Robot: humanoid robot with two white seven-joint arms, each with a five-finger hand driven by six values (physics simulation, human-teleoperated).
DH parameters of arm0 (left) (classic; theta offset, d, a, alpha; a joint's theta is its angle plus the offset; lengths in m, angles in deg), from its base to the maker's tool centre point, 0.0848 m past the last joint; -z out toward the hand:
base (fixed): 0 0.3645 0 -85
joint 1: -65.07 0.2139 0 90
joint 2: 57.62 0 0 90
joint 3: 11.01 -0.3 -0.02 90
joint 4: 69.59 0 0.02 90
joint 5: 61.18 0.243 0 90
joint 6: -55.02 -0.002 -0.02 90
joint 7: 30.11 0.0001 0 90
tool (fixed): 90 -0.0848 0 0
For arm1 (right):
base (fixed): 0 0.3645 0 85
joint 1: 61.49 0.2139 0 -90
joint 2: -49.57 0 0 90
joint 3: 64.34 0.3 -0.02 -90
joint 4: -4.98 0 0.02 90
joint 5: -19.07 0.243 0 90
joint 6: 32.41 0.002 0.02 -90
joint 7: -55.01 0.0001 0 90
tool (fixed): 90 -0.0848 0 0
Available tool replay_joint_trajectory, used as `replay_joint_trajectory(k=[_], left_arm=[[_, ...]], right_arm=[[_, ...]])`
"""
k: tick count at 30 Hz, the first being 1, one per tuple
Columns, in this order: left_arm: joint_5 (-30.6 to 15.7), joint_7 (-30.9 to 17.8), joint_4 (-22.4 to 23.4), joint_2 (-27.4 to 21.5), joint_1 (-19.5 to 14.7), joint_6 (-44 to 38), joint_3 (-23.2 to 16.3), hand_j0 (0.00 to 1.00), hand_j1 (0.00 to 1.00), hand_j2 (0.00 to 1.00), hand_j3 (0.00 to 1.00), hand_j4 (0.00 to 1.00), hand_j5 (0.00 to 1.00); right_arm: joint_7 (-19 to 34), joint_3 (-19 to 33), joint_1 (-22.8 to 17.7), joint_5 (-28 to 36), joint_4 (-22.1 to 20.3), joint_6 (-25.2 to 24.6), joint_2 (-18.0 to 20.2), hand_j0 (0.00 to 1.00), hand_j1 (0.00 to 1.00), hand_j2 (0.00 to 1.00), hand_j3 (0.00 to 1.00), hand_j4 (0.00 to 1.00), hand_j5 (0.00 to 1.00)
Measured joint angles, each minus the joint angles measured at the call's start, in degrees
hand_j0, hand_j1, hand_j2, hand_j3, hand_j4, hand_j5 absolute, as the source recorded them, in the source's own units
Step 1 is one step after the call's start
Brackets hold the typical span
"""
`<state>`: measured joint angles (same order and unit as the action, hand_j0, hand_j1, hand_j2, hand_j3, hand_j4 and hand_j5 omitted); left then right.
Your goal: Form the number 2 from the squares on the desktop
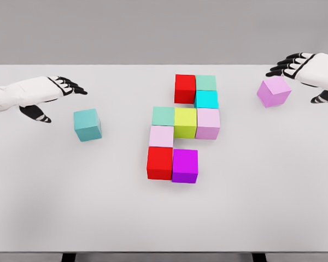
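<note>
While spread-fingered over the table [44, 207], left hand [57, 90] near teal cube [88, 125], right hand [306, 68] beside purple cube [274, 91].

Single view only, head cam. It looks down and forward at the white table [54, 207] from above the near edge, which runs along the bottom of frame; the far edge sits high with grey wall behind. Medium range: nearly the full table width fits. Left hand [65, 87] enters from the left edge, right hand [295, 65] from the right, both at the far half. Block cluster [183, 128] sits about centre frame.
</note>
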<state>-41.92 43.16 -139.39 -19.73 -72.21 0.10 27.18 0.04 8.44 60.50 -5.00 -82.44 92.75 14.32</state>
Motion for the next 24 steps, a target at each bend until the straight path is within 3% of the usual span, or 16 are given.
replay_joint_trajectory(k=[6,10,14,21,24], left_arm=[[0.4,0.0,1.7,2.1,-0.2,0.0,-0.7,1.00,1.00,1.00,1.00,1.00,1.00],[6.9,0.0,-0.4,2.5,-0.5,0.0,-0.9,1.00,1.00,1.00,1.00,1.00,1.00],[12.3,-0.1,-3.0,2.8,-0.6,0.0,-1.0,1.00,1.00,1.00,1.00,1.00,1.00],[15.1,-0.1,-3.8,3.5,-0.5,0.0,-1.0,1.00,1.00,1.00,1.00,1.00,1.00],[15.5,-0.1,-3.8,4.1,-0.4,0.0,-1.1,1.00,1.00,1.00,1.00,1.00,1.00]], right_arm=[[0.0,-0.2,0.1,0.3,0.1,0.0,-0.4,1.00,1.00,1.00,1.00,1.00,1.00],[0.0,-5.5,4.4,0.9,0.0,-0.3,-2.2,1.00,1.00,1.00,1.00,1.00,1.00],[0.0,-8.8,5.4,1.1,0.9,-2.5,-3.9,1.00,1.00,1.00,1.00,1.00,1.00],[0.0,-10.6,11.5,1.3,8.4,-3.5,-6.9,1.00,1.00,1.00,1.00,1.00,1.00],[0.0,-12.5,12.0,1.1,12.1,-3.5,-8.3,1.00,1.00,1.00,1.00,1.00,1.00]])
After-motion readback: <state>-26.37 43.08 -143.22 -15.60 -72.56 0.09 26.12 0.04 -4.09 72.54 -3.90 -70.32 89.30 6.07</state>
